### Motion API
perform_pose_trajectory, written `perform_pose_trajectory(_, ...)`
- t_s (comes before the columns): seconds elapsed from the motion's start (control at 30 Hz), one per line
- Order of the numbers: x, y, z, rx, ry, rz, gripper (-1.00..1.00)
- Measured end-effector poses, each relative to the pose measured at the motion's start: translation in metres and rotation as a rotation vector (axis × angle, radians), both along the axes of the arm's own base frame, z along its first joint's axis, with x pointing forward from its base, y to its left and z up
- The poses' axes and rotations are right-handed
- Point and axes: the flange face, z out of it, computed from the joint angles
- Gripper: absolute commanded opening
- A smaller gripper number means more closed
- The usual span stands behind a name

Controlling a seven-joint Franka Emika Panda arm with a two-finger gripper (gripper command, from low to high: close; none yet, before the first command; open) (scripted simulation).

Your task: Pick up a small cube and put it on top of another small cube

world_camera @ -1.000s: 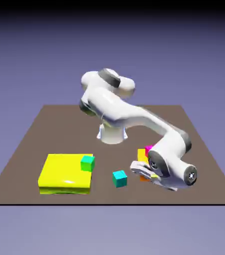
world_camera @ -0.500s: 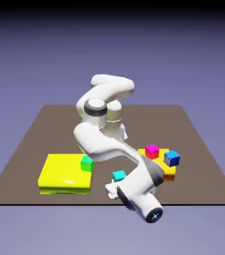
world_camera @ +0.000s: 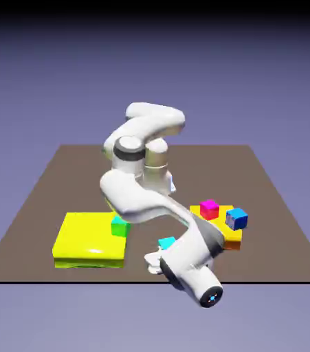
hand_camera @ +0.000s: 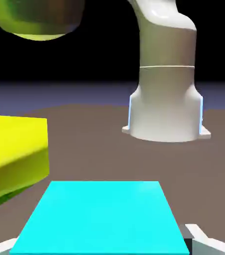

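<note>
Spread fingers [hand_camera: 204, 241] flank the cyan cube [hand_camera: 100, 216] low on the worktop [hand_camera: 94, 144]; contact unclear, with the yellow block [hand_camera: 14, 149] at left.

Rendered, evenly lit from above, no harsh glare. Exterior view: backdrop fades from near-black at top to lighter blue-violet lower down; soft sheen on white arm [world_camera: 144, 199] upper surfaces, undersides grey. Slightly soft/low-res, compression fuzz on edges of yellow slab [world_camera: 89, 237] w/ faint highlight band near its front. Only weak shadows on table [world_camera: 40, 206]. Hand view: black upper bkgd, sharper close up; cyan cube [hand_camera: 97, 216] flat, saturated, unshaded; robot base [hand_camera: 166, 107] w/ gentle vertical shading. No visible edge distortion.
</note>
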Motion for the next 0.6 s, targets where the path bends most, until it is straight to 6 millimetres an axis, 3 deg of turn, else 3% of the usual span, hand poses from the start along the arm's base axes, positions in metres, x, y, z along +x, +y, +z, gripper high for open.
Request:
perform_pose_trajectory(0.3, -0.028, -0.096, 0.104, -0.015, -0.005, 0.159, -1.00)
perform_pose_trajectory(0.33, -0.028, -0.096, 0.104, -0.015, -0.005, 0.159, -1.00)
perform_pose_trajectory(0.5, -0.069, -0.121, 0.074, -0.015, -0.005, 0.159, -1.00)
perform_pose_trajectory(0.53, -0.070, -0.121, 0.074, -0.015, -0.005, 0.159, 1.00)
perform_pose_trajectory(0.6, -0.070, -0.121, 0.074, -0.015, -0.005, 0.159, 1.00)
